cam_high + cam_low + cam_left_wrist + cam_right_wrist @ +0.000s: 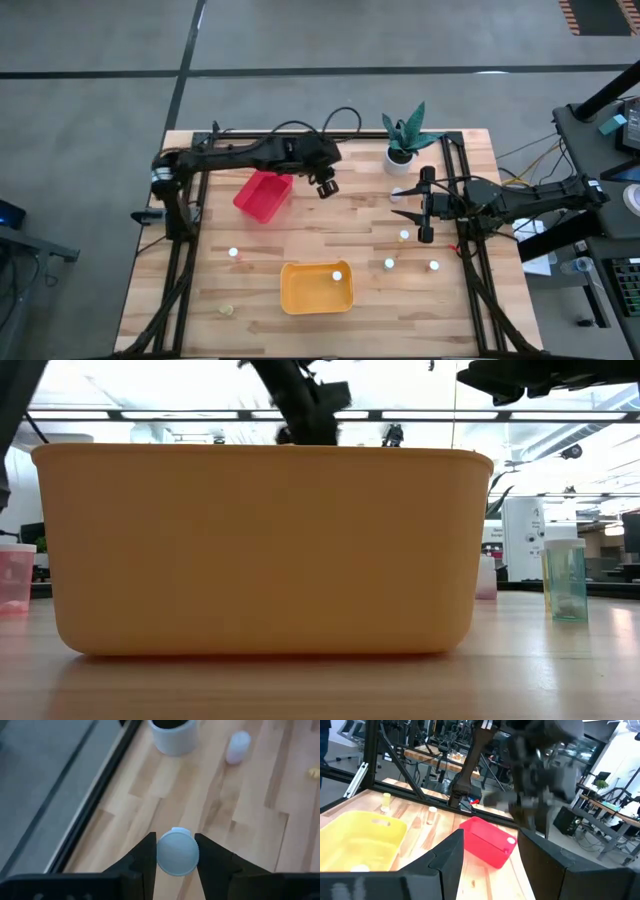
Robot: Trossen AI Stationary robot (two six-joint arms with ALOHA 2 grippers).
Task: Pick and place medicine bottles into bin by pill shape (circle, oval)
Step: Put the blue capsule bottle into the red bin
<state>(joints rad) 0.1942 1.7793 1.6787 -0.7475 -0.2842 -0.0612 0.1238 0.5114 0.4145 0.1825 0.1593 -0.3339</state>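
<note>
Medicine bottle in hand: a white-capped bottle (pixel 177 852) sits between the two fingers of the left tool (pixel 326 186), its round cap pressed on both sides by the dark pads (pixel 146 857).
Left tool state: narrowed onto that bottle and carrying it above the desk (pixel 350 215), just beside the red bin (pixel 263 195) and near the plant pot (pixel 400 157).
Right tool state: the right tool (pixel 424 205) hangs with its fingers apart and nothing between them, over the far side of the desk from the left tool.
Step in hand: by my reading, the carry stage; the bottle is gripped and lifted, not yet over a bin.
Next move calls for: choosing the bin by the pill shape inside, which the pictures do not show, then bringing the bottle over that bin's opening before the fingers part.
Bins relative to the left tool: the red bin lies right alongside; the yellow bin (pixel 300 290) lies well apart, toward the front edge, with one white cap (pixel 337 275) showing inside it.
Other bottles: several stand loose on the desk, most below the right tool, two in front of the red bin.
</note>
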